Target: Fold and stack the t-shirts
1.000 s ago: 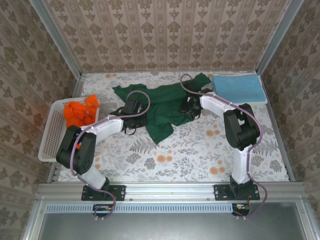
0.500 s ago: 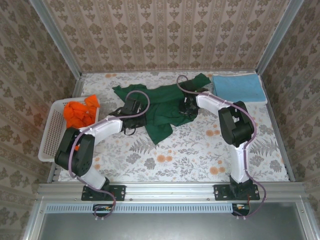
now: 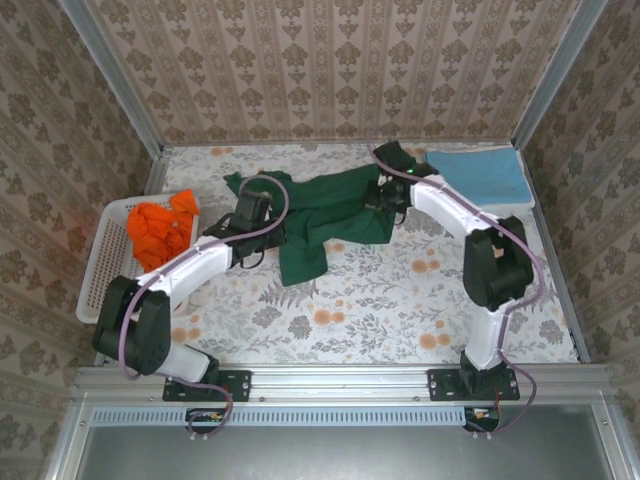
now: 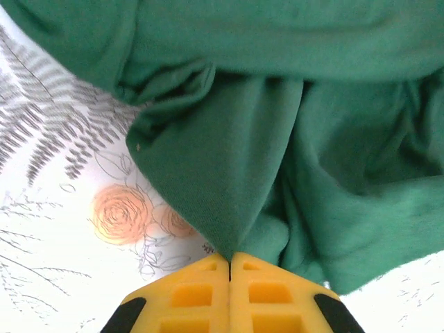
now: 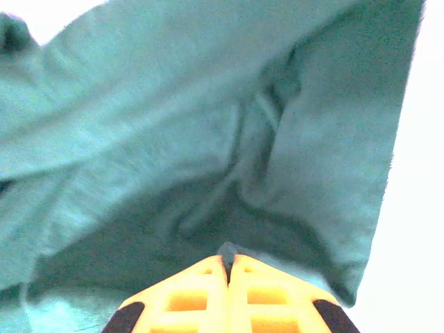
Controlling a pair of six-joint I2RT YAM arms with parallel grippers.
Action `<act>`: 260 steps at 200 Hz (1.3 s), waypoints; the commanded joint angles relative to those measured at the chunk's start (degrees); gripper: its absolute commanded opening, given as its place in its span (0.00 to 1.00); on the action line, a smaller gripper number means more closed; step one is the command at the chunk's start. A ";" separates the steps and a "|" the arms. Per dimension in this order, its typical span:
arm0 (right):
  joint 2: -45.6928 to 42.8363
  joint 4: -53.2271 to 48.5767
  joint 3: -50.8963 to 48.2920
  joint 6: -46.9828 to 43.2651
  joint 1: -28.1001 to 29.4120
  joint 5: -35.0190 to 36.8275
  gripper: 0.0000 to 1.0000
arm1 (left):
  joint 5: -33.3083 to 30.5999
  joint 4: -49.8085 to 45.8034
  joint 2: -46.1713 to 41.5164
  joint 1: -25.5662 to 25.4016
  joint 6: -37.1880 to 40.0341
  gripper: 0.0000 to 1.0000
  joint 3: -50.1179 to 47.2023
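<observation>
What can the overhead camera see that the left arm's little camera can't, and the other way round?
Overhead: the left arm and right arm, the white basket of orange shirts, and the folded blue shirt. Left wrist: the left gripper up close, its yellow fingers shut on a fold of cloth. Both: the green shirt and the flowered table.

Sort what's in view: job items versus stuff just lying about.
Job: dark green t-shirt, pinched by left gripper and right gripper; folded light blue t-shirt; orange t-shirts in the white basket.
Lying about: the basket itself; floral table cover.
</observation>
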 commanded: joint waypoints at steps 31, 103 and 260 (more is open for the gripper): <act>-14.22 -5.60 8.07 -3.46 -8.21 3.23 0.00 | 0.77 -1.55 -10.57 1.82 -1.87 0.00 1.23; -40.98 -2.46 -12.22 -2.18 -22.18 11.07 0.00 | 16.51 -4.54 -15.06 -13.28 6.12 0.35 -1.38; -33.84 8.02 -32.14 0.51 -20.93 2.01 0.60 | 3.32 -33.81 48.24 -1.30 16.31 0.81 70.46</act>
